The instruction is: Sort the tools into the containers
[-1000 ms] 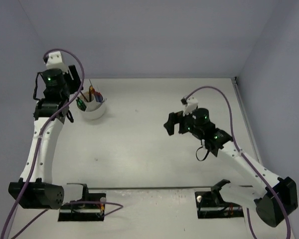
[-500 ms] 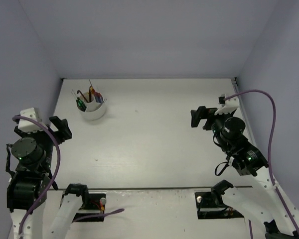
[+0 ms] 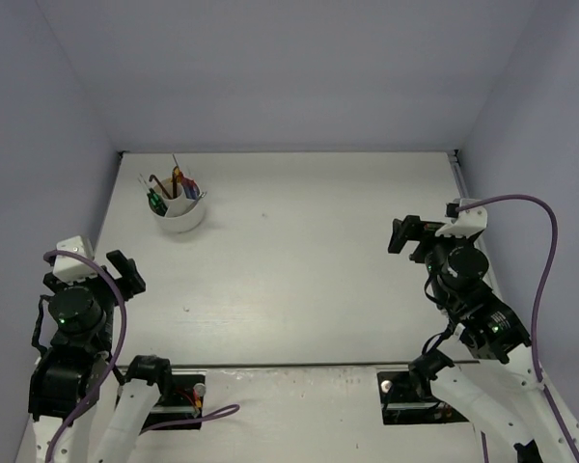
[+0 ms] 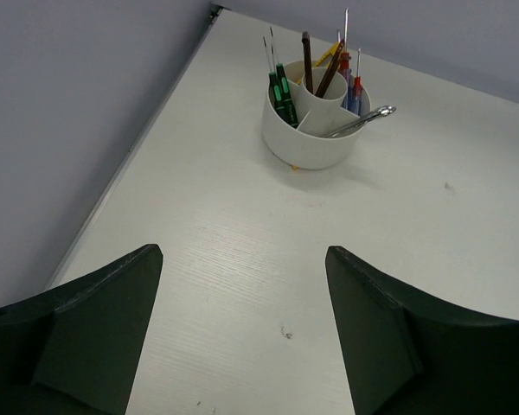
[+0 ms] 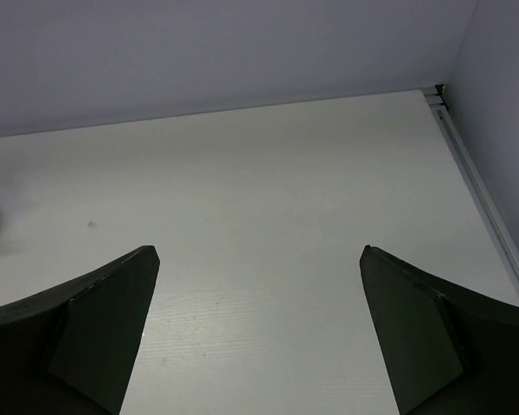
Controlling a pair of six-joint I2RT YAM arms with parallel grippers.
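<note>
The left end effector (image 4: 242,346) is spread wide with nothing between its two dark fingers (image 4: 95,333), and it hangs over the near left part of the tabletop (image 4: 242,259). The right end effector (image 5: 259,346) is also spread wide and holds nothing, above the right side of the tabletop. Ahead of the left one and well apart from it, the single white cup (image 4: 304,145) stands upright near the far left corner. All the tools (image 4: 324,73) in sight stand inside it. Two green-and-black screwdrivers (image 4: 279,93) lean at its left side, one silver wrench (image 4: 363,121) rests across its right rim, and two dark shafts point up near the middle. The red, blue and yellow pieces behind are bunched too tightly to count.
</note>
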